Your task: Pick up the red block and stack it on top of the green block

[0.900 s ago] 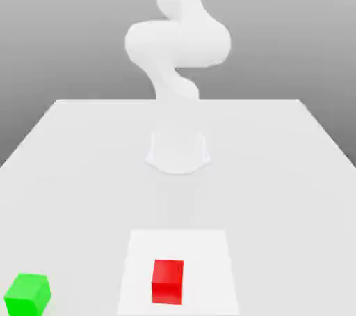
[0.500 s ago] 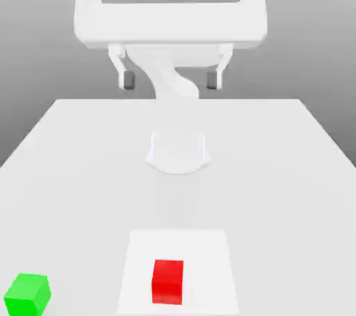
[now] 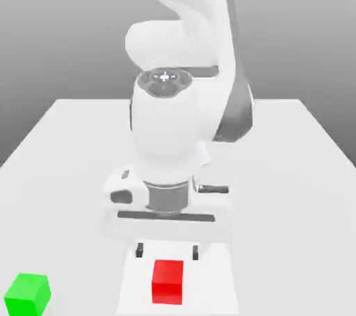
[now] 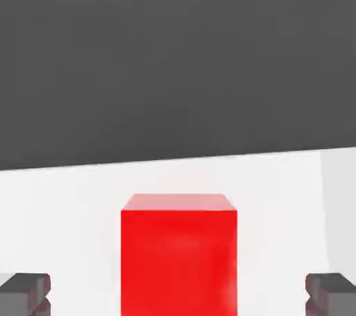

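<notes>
Low in the middle of the exterior frame, the red block (image 3: 167,281) sits on the white table (image 3: 69,168) just below the spread, empty gripper (image 3: 167,250), looking light, rigid and matte, best pinched across two opposite flat faces; the green block (image 3: 28,294) waits lower left.

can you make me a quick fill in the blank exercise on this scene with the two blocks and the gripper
1. The block lying between the two fingers of the gripper is coloured ____.
2. The green block sits towards the exterior view's ____ of the red block.
3. The gripper's jaws are ____, not closed on anything.
4. Both blocks rest on the ____.

Missing words: red; left; open; table
</notes>
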